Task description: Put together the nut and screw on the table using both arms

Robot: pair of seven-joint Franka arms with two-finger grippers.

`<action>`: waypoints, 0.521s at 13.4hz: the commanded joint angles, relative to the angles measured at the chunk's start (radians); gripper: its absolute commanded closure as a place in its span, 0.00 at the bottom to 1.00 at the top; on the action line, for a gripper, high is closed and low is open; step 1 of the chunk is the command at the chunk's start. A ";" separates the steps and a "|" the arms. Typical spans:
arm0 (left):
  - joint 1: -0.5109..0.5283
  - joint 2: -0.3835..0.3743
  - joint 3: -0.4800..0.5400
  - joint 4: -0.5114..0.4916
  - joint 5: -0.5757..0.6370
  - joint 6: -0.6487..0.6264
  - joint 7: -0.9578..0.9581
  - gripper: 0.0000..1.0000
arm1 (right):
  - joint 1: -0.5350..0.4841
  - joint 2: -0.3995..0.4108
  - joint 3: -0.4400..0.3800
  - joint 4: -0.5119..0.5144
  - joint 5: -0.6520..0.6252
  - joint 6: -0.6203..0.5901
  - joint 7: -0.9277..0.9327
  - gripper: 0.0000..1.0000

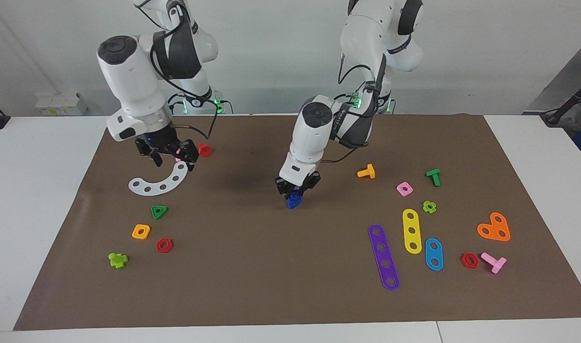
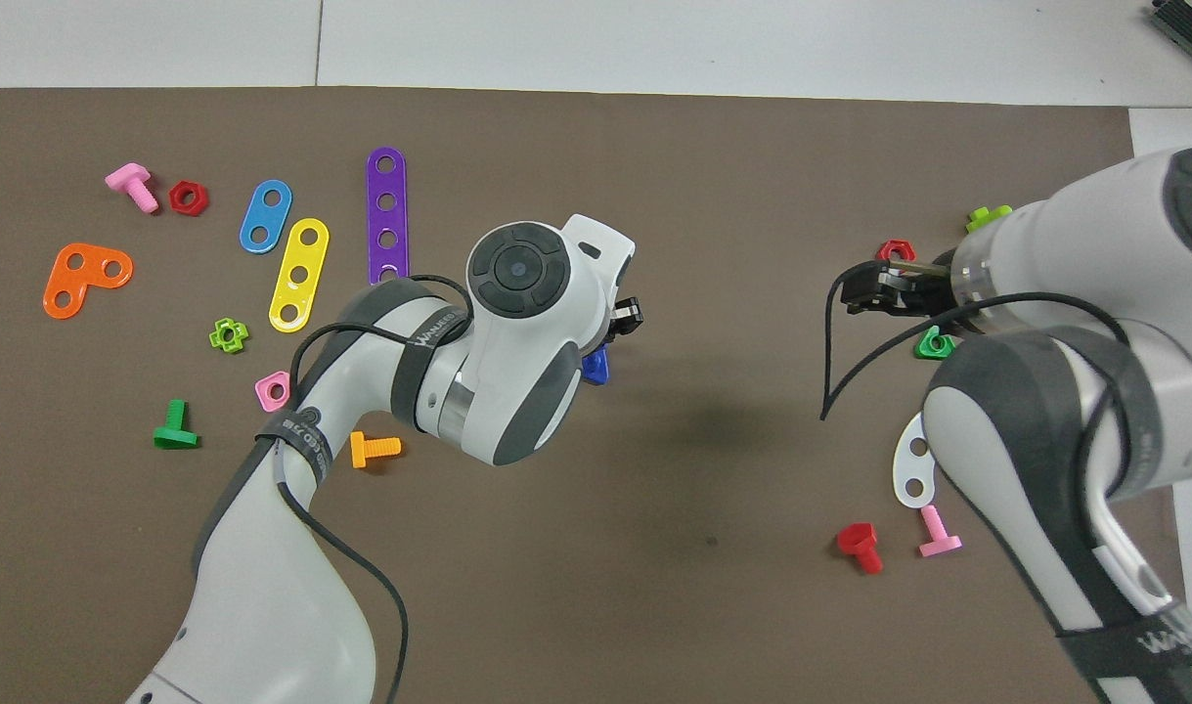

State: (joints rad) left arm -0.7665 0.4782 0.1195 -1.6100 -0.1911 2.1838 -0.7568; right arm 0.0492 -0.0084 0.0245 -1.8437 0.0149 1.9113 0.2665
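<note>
2 arms work over the desk (image 1: 56, 200): the left pincer (image 1: 297, 189) is low at mid-mat, pinching the blue nut (image 1: 296, 194) right on top of the blue screw (image 1: 293, 202). The right pincer (image 1: 168, 155) hangs spread above the white curved strip (image 1: 159, 181), toward its own end.

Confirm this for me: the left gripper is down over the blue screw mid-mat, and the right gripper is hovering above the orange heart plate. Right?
Not quite. The left gripper is down over the blue screw mid-mat, but the right gripper hangs over the white curved plate, not the orange heart plate. The facing view shows it.
</note>
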 commanded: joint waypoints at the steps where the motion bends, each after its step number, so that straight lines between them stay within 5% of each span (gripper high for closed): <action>1: -0.027 0.002 0.019 -0.022 -0.013 0.013 -0.004 1.00 | -0.043 -0.021 0.008 0.064 0.025 -0.099 -0.084 0.01; 7: -0.065 -0.007 0.022 -0.102 -0.011 0.043 -0.006 1.00 | -0.035 0.025 0.008 0.273 0.008 -0.284 -0.089 0.00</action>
State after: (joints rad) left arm -0.7961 0.4802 0.1243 -1.6314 -0.1910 2.1853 -0.7567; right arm 0.0166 -0.0271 0.0265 -1.6556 0.0152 1.6844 0.2050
